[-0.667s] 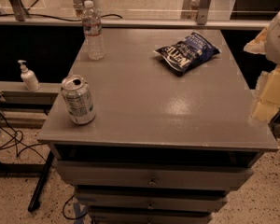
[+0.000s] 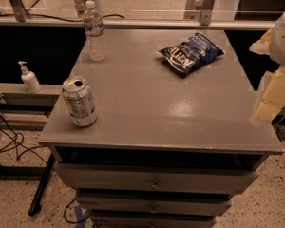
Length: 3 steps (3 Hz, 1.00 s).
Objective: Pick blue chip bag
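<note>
The blue chip bag (image 2: 190,52), dark navy foil with white "Kettle" lettering, lies flat on the far right part of the grey cabinet top (image 2: 147,103). My gripper (image 2: 271,96) shows as pale, blurred fingers at the right edge of the view, over the cabinet's right edge. It is nearer to the camera than the bag and to the bag's right, well apart from it. Nothing shows in the gripper.
A silver soda can (image 2: 79,101) stands near the front left corner. A clear water bottle (image 2: 95,31) stands at the back left. A hand-sanitiser pump bottle (image 2: 29,78) sits on a lower shelf to the left. Drawers are below the top; cables lie on the floor at left.
The view has not shifted; the gripper sits at much the same spot at the right edge. The bag, can and bottle have not moved on the cabinet.
</note>
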Each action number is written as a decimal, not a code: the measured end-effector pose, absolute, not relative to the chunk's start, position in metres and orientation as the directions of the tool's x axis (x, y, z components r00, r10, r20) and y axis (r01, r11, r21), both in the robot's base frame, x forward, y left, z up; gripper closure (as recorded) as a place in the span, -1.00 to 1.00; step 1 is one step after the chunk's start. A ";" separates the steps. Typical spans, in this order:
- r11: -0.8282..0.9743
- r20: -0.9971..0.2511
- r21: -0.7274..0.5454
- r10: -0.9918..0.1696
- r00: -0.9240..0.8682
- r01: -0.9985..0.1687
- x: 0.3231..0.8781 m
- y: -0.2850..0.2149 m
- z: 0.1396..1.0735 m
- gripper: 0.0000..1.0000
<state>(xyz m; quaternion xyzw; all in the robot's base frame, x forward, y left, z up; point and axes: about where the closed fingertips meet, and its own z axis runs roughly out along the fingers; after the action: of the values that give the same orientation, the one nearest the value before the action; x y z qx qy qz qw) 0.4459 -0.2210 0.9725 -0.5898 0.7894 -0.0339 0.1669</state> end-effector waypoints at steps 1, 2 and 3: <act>0.387 -0.285 -0.258 -0.906 -0.313 -0.885 0.475 -0.239 0.949 -1.00; 0.454 -0.362 -0.335 -0.871 -0.332 -0.826 0.536 -0.257 0.933 -1.00; 0.509 -0.457 -0.407 -0.832 -0.313 -0.759 0.604 -0.265 0.932 -1.00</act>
<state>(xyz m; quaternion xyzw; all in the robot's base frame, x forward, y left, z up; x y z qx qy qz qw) 0.6045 -0.2652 0.9324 -0.4921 0.8082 -0.0579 0.3182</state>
